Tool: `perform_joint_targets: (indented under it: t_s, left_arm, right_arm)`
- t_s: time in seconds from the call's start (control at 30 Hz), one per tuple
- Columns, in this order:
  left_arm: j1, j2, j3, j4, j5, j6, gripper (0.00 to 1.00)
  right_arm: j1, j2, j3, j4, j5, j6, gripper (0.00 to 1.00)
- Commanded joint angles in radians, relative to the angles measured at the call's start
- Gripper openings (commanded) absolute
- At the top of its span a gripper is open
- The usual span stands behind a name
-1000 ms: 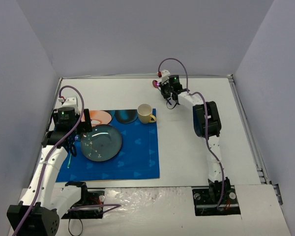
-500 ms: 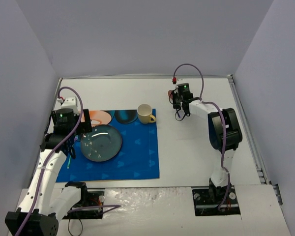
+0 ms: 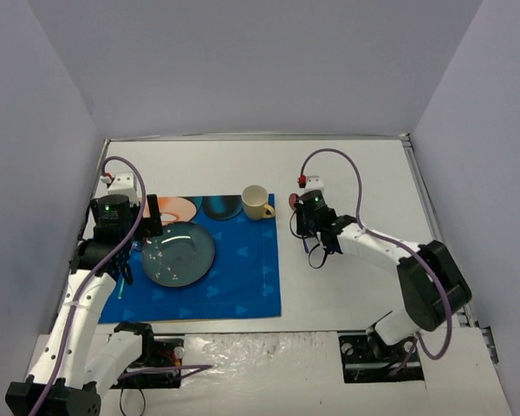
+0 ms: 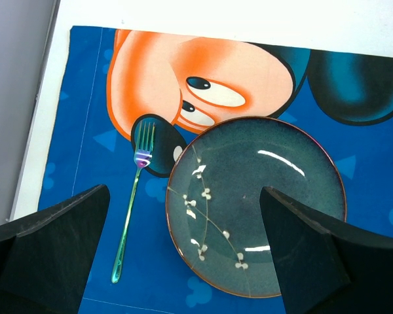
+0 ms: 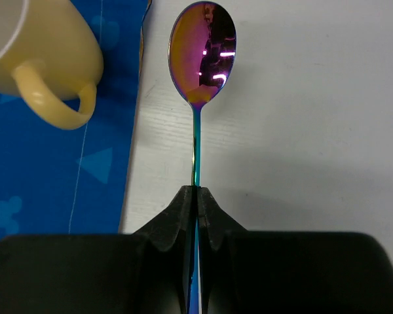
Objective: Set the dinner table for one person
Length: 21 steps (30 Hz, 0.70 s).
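The white dinner table [image 3: 364, 173] carries a blue cartoon placemat [image 3: 243, 282]. On the mat lie a dark teal plate [image 3: 178, 252] and, left of it, a green iridescent fork [image 4: 136, 196]. A yellow mug [image 3: 256, 201] stands at the mat's far right corner. My right gripper [image 3: 303, 227] is shut on the handle of an iridescent spoon [image 5: 202, 52]. It holds the spoon over bare table just right of the mat's edge, its bowl level with the mug [image 5: 39, 59]. My left gripper [image 4: 183, 252] is open and empty above the plate [image 4: 257, 206] and the fork.
Grey walls close in the table on three sides. A metal rim [image 3: 433, 217] runs along the right edge. Bare tabletop [image 5: 301, 131] lies right of the mat and behind it.
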Motion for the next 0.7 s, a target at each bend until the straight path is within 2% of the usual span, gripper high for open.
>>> perform_joint_targets:
  t_s: [0.0, 0.23, 0.37, 0.5, 0.67]
  left_arm:
    - [-0.007, -0.024, 0.021, 0.032, -0.017, -0.008, 0.97]
    - [-0.010, -0.039, 0.023, 0.030, -0.029, -0.011, 0.97]
    - [-0.010, -0.046, 0.026, 0.014, -0.075, -0.026, 0.97]
    - [-0.009, -0.055, 0.032, -0.004, -0.142, -0.041, 0.97]
    - [-0.009, -0.081, 0.030, -0.005, -0.182, -0.049, 0.97]
  right_arm:
    - [0.050, -0.153, -0.059, 0.023, 0.127, 0.138, 0.00]
    - [0.229, -0.303, -0.056, -0.077, 0.214, 0.221, 0.00]
    - [0.397, -0.323, -0.007, -0.118, 0.350, 0.313, 0.00]
    - [0.512, -0.238, 0.054, -0.126, 0.425, 0.391, 0.00]
    - [0.586, -0.071, 0.157, -0.126, 0.453, 0.459, 0.00]
